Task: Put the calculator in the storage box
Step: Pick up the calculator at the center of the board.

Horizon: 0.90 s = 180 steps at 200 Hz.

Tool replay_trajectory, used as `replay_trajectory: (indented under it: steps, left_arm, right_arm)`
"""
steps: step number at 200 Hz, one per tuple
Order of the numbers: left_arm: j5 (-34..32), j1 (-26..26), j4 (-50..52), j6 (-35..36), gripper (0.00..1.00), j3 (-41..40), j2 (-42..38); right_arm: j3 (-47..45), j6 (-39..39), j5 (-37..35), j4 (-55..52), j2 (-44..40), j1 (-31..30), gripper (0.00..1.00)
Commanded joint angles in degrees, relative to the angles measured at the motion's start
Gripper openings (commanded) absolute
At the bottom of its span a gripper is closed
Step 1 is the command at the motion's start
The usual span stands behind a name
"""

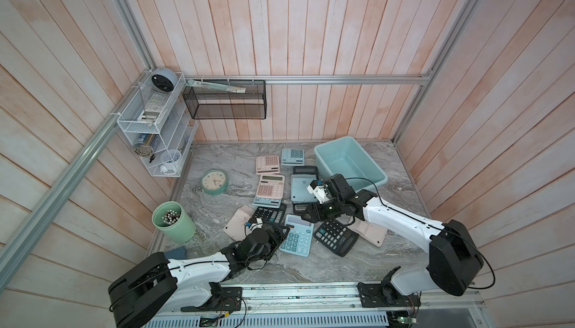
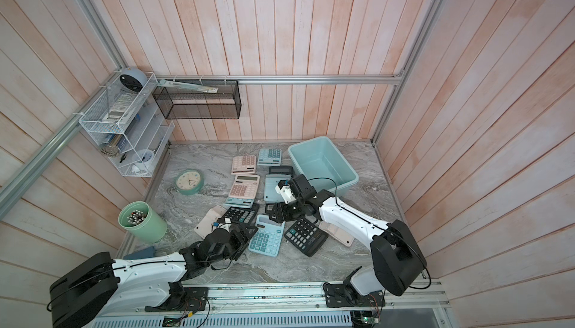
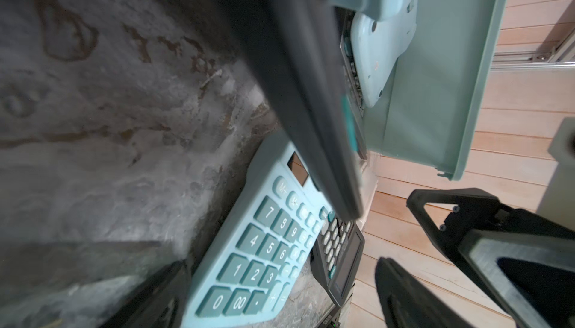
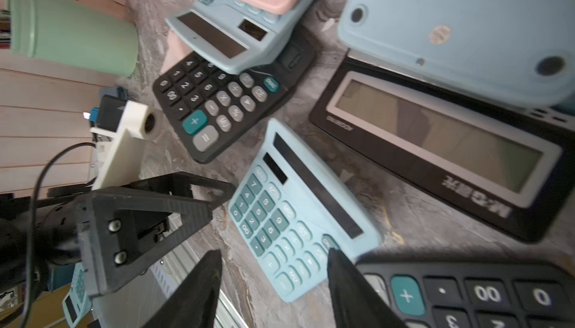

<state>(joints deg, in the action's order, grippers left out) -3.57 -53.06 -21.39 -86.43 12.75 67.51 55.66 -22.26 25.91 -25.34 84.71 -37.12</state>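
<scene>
The empty pale teal storage box (image 1: 348,161) sits at the far right corner of the marble surface (image 1: 217,211); the light blue calculator (image 1: 297,236) lies flat toward the front edge, between the left end effector (image 1: 282,229), spread wide and empty, and the right end effector (image 4: 273,253), half open and empty. A sound grasp would likely close across its 2 long sides and lift it clear of the black calculator (image 1: 336,237) close beside it. The fingertips show in both wrist views, and the right gripper's are clear of the calculator, but whether the left gripper's are in contact with it cannot be told.
</scene>
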Motion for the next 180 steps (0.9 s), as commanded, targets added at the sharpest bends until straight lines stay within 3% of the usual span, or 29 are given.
replay_trajectory:
  steps: [1,64,135,180]
  left_arm:
    - [-1.0,-0.2,-0.6,0.2,0.98,1.7,1.0]
    - [-5.3,-0.3,13.6,1.2,0.98,1.4,-8.0]
    - [-9.5,-0.2,25.1,3.9,0.99,3.4,-16.0]
    - [-10.3,0.0,28.0,5.4,1.0,4.5,-17.4]
  right_arm:
    - [3.2,7.7,-2.6,-5.9,3.9,1.5,0.61]
    - [7.3,15.8,-0.5,-9.3,12.5,0.9,0.58]
    - [9.3,17.1,1.1,-9.1,16.7,-1.2,0.51]
    - [10.8,18.5,3.9,-8.1,19.9,-1.3,0.54]
